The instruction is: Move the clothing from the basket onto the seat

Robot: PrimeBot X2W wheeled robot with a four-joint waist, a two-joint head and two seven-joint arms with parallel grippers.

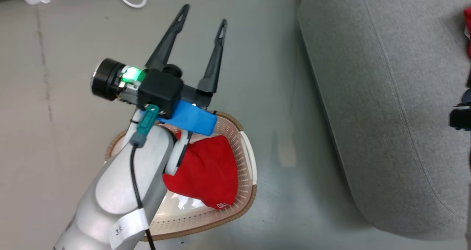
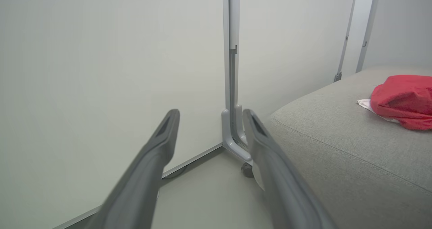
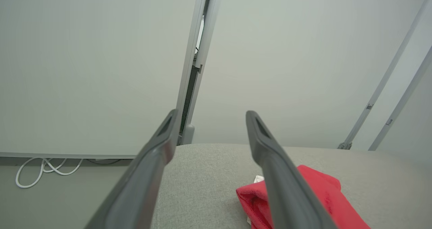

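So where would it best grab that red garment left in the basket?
Probably by the bunched middle of the red garment, from straight above: the walls of the basket block its sides, and the heap lies loose, so the open fingers of the left gripper can pinch into it.

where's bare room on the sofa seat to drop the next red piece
The sofa seat is bare from its rounded edge beside the floor across the stitched seam. It is taken at the head view's right edge, where the red garment on the seat lies. The basket is crowded: the left forearm hangs over it and the red garment inside.
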